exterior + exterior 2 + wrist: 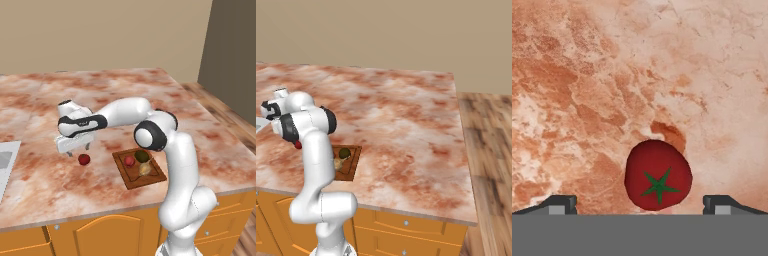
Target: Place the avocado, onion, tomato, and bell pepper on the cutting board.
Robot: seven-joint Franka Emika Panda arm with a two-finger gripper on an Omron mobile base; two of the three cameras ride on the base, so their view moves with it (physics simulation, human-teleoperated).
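Tomato (84,159): in the left base view, a red ball with a green star on the marble counter (45,180), left of the cutting board (139,168) and clear of it.
Board load: avocado (142,156), onion (145,169) and a red piece (129,160) — likely the bell pepper — already lie on it.
Gripper (78,148): poised just above the tomato, fingers pointing down.
Right base view: the arm hides most of the board (351,162); the avocado (344,153) shows at the far edge, the onion (337,163) beside it.
Hand view: the tomato (657,181) sits between the spread finger tips (561,202), a little right of centre — jaws released, nothing held.
Step in hand: grasping the tomato.
Doing it well: shift slightly to centre it, descend straight, pinch at the widest girth so the round fruit does not squirt out.
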